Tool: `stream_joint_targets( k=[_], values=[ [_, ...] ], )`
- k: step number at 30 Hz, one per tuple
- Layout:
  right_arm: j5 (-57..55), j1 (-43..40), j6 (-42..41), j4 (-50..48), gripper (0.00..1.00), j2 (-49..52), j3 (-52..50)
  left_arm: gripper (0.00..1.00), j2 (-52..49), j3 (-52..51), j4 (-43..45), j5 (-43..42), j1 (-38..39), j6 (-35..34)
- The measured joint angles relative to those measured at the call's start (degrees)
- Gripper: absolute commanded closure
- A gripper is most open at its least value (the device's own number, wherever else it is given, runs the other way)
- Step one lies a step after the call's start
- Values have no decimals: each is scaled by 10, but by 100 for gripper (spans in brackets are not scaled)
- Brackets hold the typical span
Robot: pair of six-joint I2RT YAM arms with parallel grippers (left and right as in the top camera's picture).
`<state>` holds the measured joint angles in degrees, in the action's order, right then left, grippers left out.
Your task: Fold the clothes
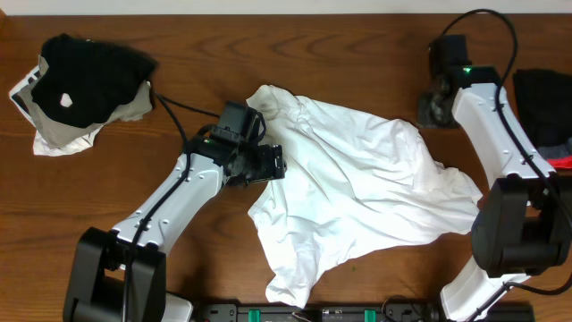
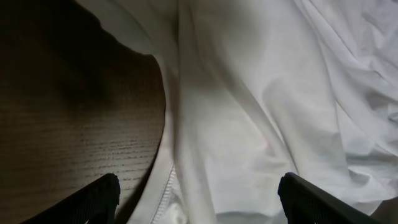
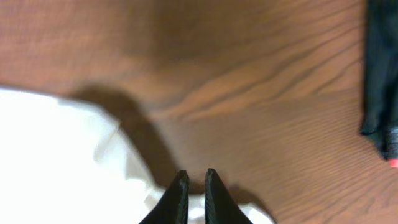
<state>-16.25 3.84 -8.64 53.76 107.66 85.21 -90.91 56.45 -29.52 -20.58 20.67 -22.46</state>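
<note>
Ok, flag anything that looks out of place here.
The shirt lies crumpled, not spread flat. A black garment sits heaped on light cloth at the overhead view's top left. Nothing looks spilled or torn.

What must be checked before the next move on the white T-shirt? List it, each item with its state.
1. Left gripper open: ok, fingers wide apart over the T-shirt at its left edge.
2. Right gripper open: not ok, jaws nearly together at the shirt's far edge, above the table.
3. T-shirt spread flat: not ok, crumpled and creased.
4. Print side up or down: cannot tell, no print shows.
5. Black garment with white spot and black garment with red trim clear of the shirt: ok, both lie apart at the table's ends.
</note>
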Motion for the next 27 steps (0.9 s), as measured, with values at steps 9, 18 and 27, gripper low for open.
stream_joint_targets(
  k=[9, 18, 27],
  values=[
    [-27, 104, 0, 101, 67, 0, -4, 16, 0, 0, -1, 0, 0, 0],
    [-100, 130, -119, 154, 62, 0, -65, 16, 0, 0, 0, 0, 0, 0],
    [-185, 185, -224, 112, 1, 0, -142, 16, 0, 0, -1, 0, 0, 0]
  ],
)
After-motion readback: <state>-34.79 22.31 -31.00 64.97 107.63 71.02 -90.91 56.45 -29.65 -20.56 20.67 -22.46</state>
